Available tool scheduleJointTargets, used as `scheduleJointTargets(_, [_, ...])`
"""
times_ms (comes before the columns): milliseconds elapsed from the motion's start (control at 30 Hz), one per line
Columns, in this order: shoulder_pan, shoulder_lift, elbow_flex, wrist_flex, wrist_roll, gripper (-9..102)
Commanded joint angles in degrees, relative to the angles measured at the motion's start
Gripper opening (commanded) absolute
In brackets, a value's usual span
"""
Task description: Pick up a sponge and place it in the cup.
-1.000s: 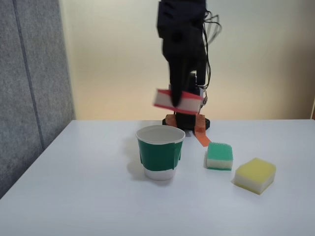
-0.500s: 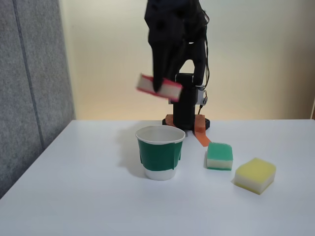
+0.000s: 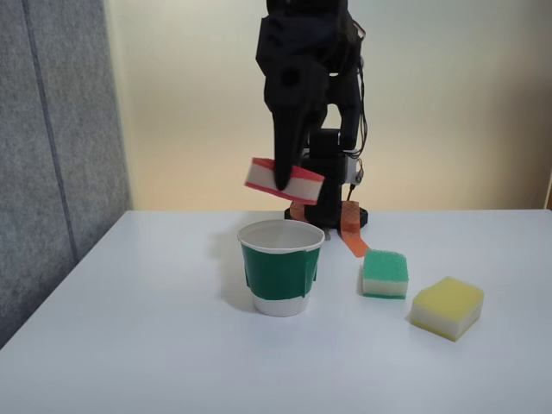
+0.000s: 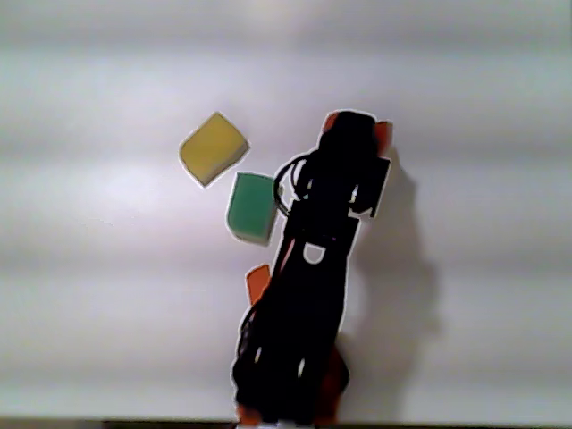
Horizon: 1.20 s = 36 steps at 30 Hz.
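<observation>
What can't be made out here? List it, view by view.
- Fixed view: the inside of the cup is hidden by its own wall.
- Fixed view: the hand is black against the sponge, so the far finger's contact cannot be seen.
- Other view: the cup lies under the black arm; whether the sponge is centred over it cannot be told.
- Other view: the arm's base is cut off by the bottom edge.

The white tabletop (image 3: 129,345) carries the green-banded paper cup (image 3: 280,269), standing upright near its middle in the fixed view; to the cup's right lies a green-topped sponge (image 3: 385,273), and just beyond that a yellow sponge (image 3: 447,307), the two apart; the arm's base (image 3: 328,214) sits behind the cup.
</observation>
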<state>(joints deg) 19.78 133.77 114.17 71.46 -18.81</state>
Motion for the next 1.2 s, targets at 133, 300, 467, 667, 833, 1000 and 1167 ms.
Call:
scheduleJointTargets(133, [0.88, 3.69, 3.25, 1.76, -1.93, 1])
scheduleJointTargets(300, [1.14, 4.83, 4.31, 2.20, -1.58, 8])
scheduleJointTargets(467, [1.14, 5.54, 3.78, 2.20, 1.32, 34])
scheduleJointTargets(667, [1.23, 5.36, 2.11, 2.02, -0.79, 48])
scheduleJointTargets(833, [1.23, 4.13, 0.00, 1.67, -1.93, 50])
scheduleJointTargets(1000, [1.23, 1.58, -4.83, 2.90, -2.29, 50])
scheduleJointTargets(1167, [1.58, 0.00, -9.84, 4.57, -0.26, 50])
